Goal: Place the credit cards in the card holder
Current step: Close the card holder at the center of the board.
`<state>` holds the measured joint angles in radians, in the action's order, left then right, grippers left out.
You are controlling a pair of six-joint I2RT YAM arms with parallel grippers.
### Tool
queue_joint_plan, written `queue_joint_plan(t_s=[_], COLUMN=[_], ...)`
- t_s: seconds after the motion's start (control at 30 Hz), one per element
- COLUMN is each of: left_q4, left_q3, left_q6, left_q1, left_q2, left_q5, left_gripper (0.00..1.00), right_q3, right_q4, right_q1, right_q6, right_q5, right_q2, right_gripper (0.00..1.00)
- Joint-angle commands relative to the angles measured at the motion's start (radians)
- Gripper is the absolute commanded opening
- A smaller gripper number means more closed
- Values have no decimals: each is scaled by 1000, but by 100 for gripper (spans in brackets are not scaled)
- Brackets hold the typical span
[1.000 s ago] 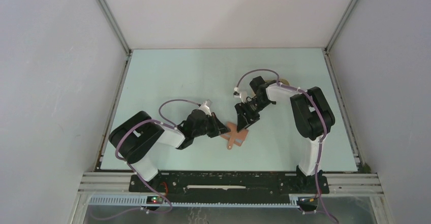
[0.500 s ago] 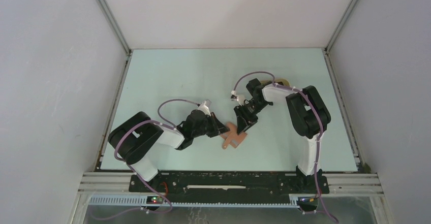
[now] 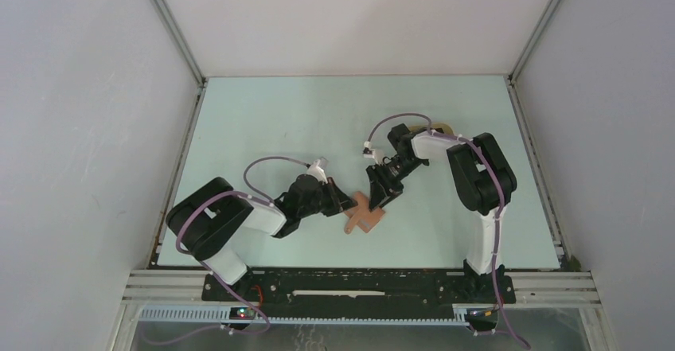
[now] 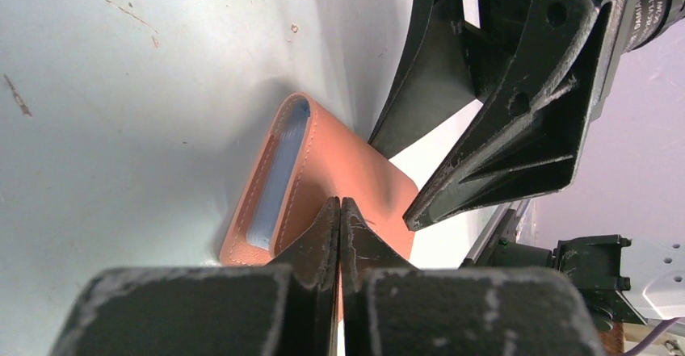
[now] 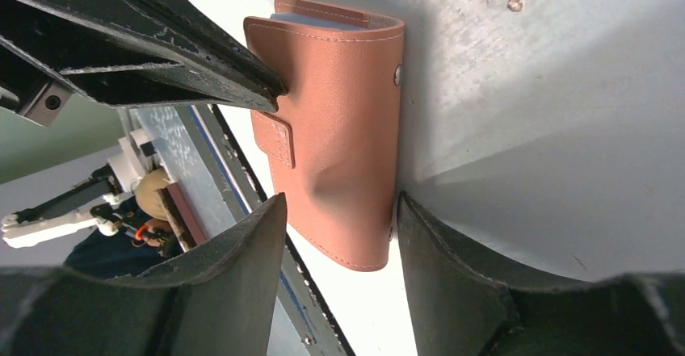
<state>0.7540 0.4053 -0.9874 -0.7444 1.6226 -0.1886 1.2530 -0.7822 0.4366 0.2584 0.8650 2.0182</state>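
The reddish-brown card holder lies near the middle of the table, one flap lifted so the pale blue-grey inside shows. My left gripper is shut, its tips against the outer face of the card holder. My right gripper is open, with its fingers either side of the near end of the card holder; one fingertip sits against its edge. From above, the right gripper meets the left gripper over the holder. The credit cards are out of view.
A tan oval tray peeks out behind the right arm's forearm. The pale green table is walled by white panels, with metal rails along its sides. The two grippers crowd closely together over the holder.
The right gripper has shifted slightly left and closer over the card holder, and its jaws have narrowed a little. The holder has moved a bit left with the left gripper, which stays shut.
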Motion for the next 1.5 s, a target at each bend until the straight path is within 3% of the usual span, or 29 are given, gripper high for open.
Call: queue_joint_plan(t_s=[0.0,0.43,0.57,0.77,0.9,1.2,1.47], left_q4=[7,-28,-78,-341,-378,-193,13], left_q3=[-31,-28,-37,-58,-122,-241,-240], left_q6=[14,16,28,74,28,-189,-351], left_q1=[-8,-12,-14,-59,-79,-90,-98], left_q2=[-40,-72,-160,-389,-460,-433,-245], left_q5=[41,57,74,185,222,213,246], left_gripper=[0,3,16,48,62,70,74], right_q3=[-6,-18,-18,-18,-18,-18,-18], right_q4=[21,79,87,92,101,94,92], right_q1=[-22,8,23,30,15,-15,-10], right_q6=[-23,-90,-90,-96,-112,-120,-120], right_q5=[43,-73,-102,-114,-106,-69,-51], right_q2=[31,48,44,46,56,64,67], right_gripper=[62,41,40,37,34,30,30])
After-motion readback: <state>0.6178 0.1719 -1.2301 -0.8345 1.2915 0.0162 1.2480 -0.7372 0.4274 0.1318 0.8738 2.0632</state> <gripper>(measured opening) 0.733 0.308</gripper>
